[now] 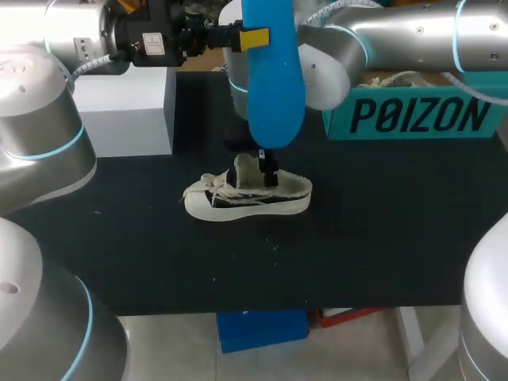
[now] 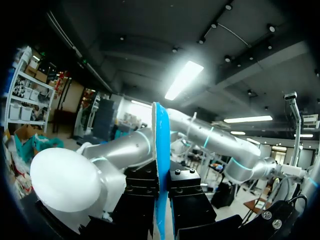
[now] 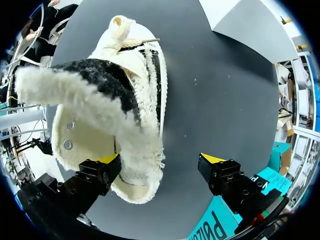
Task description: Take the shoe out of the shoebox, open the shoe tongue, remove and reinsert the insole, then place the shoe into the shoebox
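Black table [image 1: 381,238], seen from above; the surface was matt and dark, flecked with a few pale specks. A pale low shoe [image 1: 246,197] with frayed edges lay near the table's middle, sole down, laces loose; its fleecy tongue [image 3: 75,95] stood up and away from the opening. The blue insole [image 1: 274,87] was out of the shoe, hanging upright above it; the left gripper [image 1: 252,37] was clamped on its upper part, and the left wrist view showed the insole [image 2: 161,165] edge-on between the two black finger blocks. The right gripper [image 3: 160,159] hung over the shoe's heel end with its fingers spread wide; one yellow tip [image 3: 107,160] lay close against the shoe's side wall, the other [image 3: 212,159] was well apart over bare table; it grasped nothing. A teal shoebox [image 1: 417,115] stood at the table's far right; a white box [image 1: 127,107] stood at the far left, both well apart from the shoe.
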